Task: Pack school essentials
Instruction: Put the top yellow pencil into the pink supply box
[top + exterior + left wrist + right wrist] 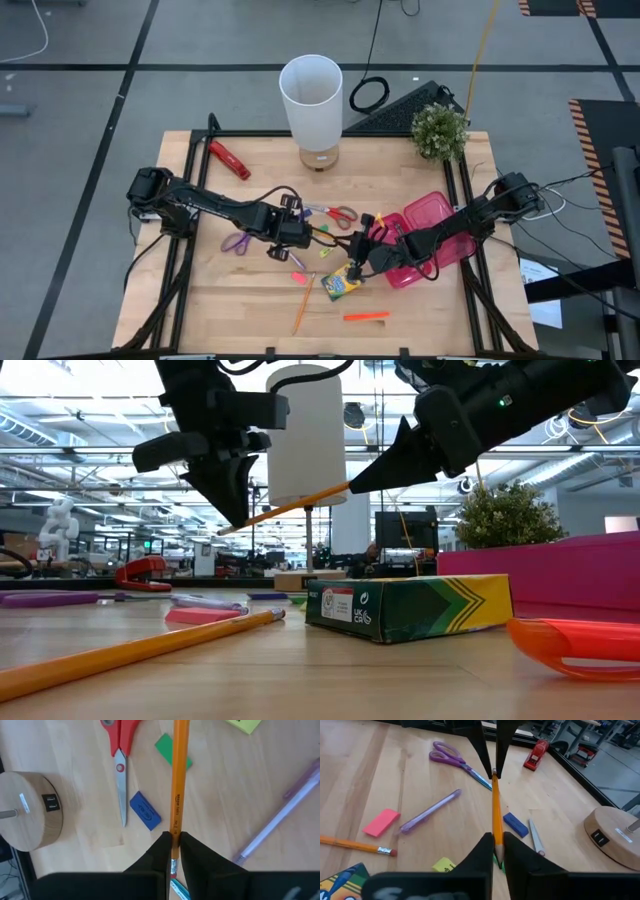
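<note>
Two grippers are clamped on one pencil [290,508], held above mid-desk: left gripper [232,520] at the eraser end, right gripper [352,486] at the tip. Nothing is seen inside the pink case [432,213] near the right edge.

Two matte black jointed arms trail thin black cables; each tool [232,520] [352,486] tapers into two pointed dark fingers.

I've got a pencil [285,510] hanging above the table centre, the left gripper [236,522] pinching its nine o'clock end and the right gripper [352,487] its three o'clock end. The crayon box [341,283] lies at six o'clock below them, with the lamp base [318,158] at twelve.
</note>
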Tool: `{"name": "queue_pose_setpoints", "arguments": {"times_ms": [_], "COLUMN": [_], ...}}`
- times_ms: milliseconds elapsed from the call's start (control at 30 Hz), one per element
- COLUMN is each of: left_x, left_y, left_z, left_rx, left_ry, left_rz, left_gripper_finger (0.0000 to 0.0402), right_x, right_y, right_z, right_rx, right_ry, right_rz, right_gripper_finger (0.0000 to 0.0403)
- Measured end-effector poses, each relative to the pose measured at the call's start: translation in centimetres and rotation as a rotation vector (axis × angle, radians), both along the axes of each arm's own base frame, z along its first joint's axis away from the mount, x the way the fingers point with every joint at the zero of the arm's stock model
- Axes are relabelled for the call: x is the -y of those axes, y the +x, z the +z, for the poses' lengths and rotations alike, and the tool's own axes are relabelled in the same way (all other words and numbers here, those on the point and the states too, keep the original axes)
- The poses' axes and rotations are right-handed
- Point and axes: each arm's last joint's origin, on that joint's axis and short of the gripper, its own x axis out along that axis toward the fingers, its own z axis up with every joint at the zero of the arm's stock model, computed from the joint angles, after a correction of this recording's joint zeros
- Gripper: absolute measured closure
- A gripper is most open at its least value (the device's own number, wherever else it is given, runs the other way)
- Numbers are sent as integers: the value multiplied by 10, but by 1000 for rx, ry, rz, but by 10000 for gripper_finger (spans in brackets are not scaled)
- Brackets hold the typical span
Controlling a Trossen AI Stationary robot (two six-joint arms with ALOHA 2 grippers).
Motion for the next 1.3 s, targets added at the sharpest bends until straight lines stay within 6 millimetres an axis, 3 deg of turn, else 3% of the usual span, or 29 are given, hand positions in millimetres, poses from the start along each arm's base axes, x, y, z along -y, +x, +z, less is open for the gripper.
{"name": "queue_pose_setpoints", "arguments": {"times_ms": [233,533,700,900,1067,1300], "left_x": [2,20,32,41,41,39], "left_y": [0,-4,-11,-31,-47,-53], "left_z": [0,1,8,38,62,73], "left_rx": [12,40,56,140,224,274], "left_ry": [-12,47,49,12,-21,-41], "left_rz": [26,16,-24,-23,3,21], "left_gripper_finger": [351,233,196,193,192,192], "right_x": [0,-1,-5,-14,-22,-36], "right_y": [0,0,-6,-34,-63,-112], "right_z": [0,0,2,18,44,65], "right_rx": [6,4,-22,-120,-126,-121], "right_ry": [20,23,29,171,280,431], "right_rz": [-3,7,22,53,67,21], "right_gripper_finger": [369,389,382,384,383,383]}}
